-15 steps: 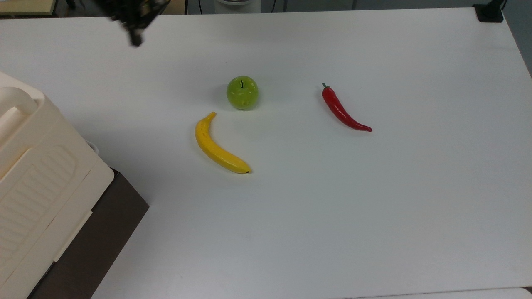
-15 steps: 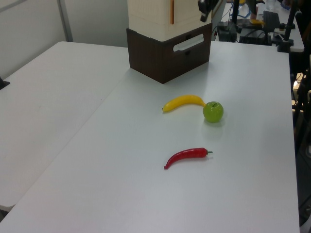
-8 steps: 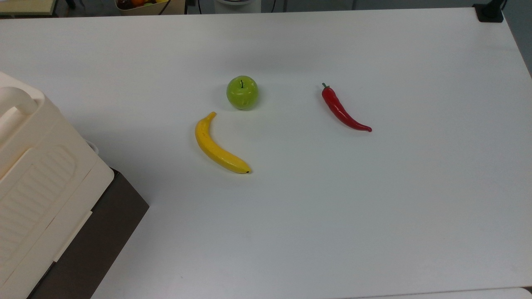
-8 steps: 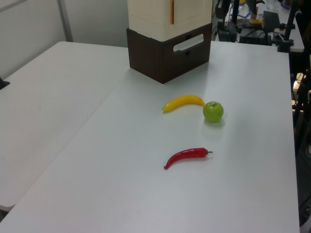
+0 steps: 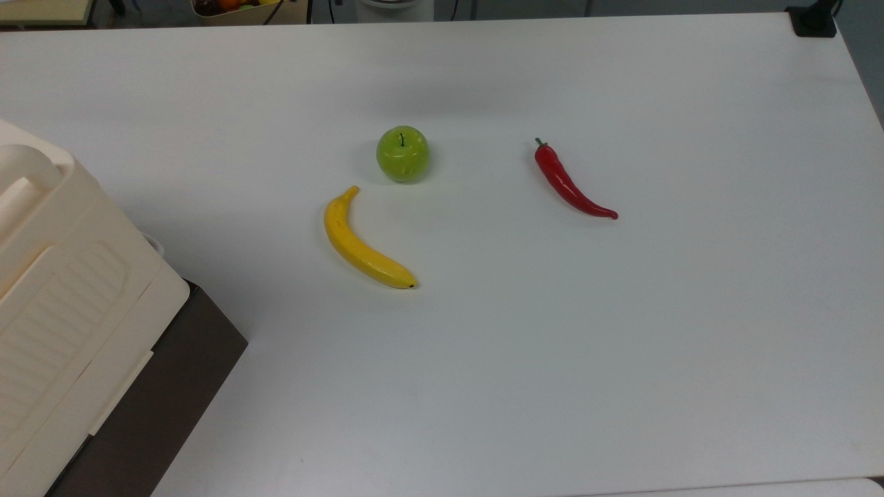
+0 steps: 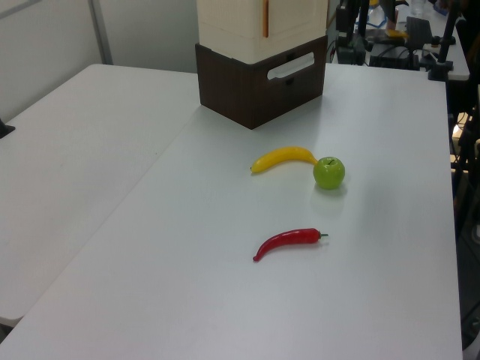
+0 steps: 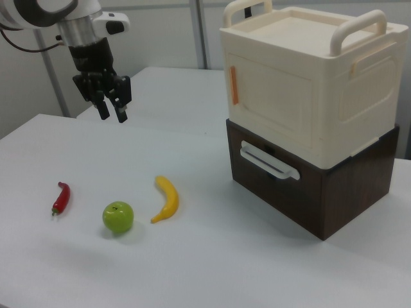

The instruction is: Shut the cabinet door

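Cream plastic cabinet [image 7: 308, 83] sat on dark brown base [image 7: 314, 183], at right view's right; cabinet door [image 7: 273, 96] lay flush with front face, orange tab [image 7: 234, 85] at its edge. Gripper [image 7: 110, 114] hung above white table [image 5: 621, 345] at right view's upper left, well apart from cabinet, fingers slightly apart, holding nothing. One second before, gripper showed at top view's upper edge; since gone from there. Banana [image 5: 360, 243], green apple [image 5: 402, 153], red chilli [image 5: 570, 182] unmoved.

Cream cabinet door [image 7: 273, 106], upright and flush with its cabinet [image 7: 308, 90].
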{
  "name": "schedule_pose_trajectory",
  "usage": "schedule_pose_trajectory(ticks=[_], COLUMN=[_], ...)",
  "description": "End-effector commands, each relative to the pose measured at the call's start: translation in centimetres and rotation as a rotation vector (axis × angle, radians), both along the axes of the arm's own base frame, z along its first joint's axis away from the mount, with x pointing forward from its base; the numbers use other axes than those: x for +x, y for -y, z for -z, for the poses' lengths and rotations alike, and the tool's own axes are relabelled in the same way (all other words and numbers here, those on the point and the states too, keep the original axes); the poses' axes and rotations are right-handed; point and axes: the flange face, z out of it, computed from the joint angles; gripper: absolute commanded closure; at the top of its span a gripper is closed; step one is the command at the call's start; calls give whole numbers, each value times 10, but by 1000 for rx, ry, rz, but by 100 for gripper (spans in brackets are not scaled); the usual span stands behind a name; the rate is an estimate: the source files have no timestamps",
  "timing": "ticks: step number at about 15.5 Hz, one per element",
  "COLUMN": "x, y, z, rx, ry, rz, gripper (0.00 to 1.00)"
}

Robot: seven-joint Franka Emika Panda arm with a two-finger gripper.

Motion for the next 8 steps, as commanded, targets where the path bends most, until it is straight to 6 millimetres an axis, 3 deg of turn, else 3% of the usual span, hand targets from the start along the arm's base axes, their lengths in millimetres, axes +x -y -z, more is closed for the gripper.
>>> schedule_pose_trajectory(ticks=[1, 8], x=[-13, -15], y=[6, 10], z=[3, 0], rx=[-17, -16], ry=[-35, -41], rz=[-1, 8], gripper=[0, 0])
